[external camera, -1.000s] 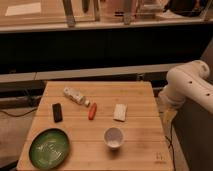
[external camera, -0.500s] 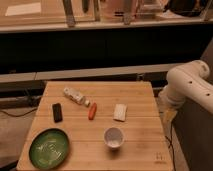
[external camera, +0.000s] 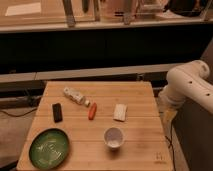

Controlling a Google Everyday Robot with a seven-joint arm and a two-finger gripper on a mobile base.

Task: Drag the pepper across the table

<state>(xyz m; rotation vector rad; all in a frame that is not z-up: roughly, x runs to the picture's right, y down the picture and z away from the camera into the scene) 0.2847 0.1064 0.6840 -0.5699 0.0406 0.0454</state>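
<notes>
The pepper (external camera: 92, 111), small, slim and red-orange, lies near the middle of the light-brown wooden table (external camera: 145, 145), pointing toward the front. It sits just below the whitish cap of a whitish bottle (external camera: 76, 96). My white arm (external camera: 187, 86) hangs beyond the table's right edge, well away from the pepper. My gripper is in view, hanging open below the arm.
A black rectangular block (external camera: 57, 112) lies at the left. A green plate (external camera: 49, 148) sits at the front left. A white cup (external camera: 114, 137) stands in front of the pepper. A pale rectangular piece (external camera: 120, 112) lies to its right. A dark bench runs behind the table.
</notes>
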